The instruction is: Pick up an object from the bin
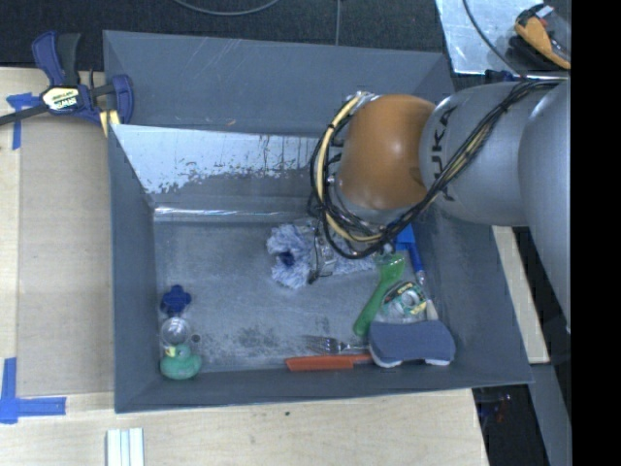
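Observation:
My gripper (319,259) is low in the middle of the bin, mostly hidden under the arm's orange dome. It sits against the right side of a crumpled blue-and-white cloth (289,254) that lies on the bin floor. Just right of the gripper, a long green stick-like thing (379,295) slants down toward the front. A narrow blue thing (408,247) pokes out from under the arm beside it.
A dark blue padded piece (413,344) and a clear crinkled packet (408,302) lie at the front right. A red-handled tool (330,361) lies along the front wall. A green rubber duck, a small clear round thing and a blue cap (175,300) lie front left.

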Controlling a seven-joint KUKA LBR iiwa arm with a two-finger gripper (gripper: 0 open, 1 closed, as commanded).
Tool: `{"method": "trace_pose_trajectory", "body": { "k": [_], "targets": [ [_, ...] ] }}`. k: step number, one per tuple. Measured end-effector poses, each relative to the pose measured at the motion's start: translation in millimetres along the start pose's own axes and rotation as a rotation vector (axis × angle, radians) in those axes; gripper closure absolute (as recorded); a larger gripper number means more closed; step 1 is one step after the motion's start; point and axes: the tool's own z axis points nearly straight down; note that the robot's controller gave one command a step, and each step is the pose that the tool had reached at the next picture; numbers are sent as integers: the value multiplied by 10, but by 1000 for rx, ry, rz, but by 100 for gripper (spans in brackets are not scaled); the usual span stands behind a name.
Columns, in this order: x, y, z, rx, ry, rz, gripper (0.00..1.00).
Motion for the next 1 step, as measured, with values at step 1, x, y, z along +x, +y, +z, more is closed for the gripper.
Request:
{"method": "trace_pose_trajectory", "body": {
  "k": [1],
  "targets": [
    [5, -1, -134, 0, 0, 1, 100]
  ]
}}
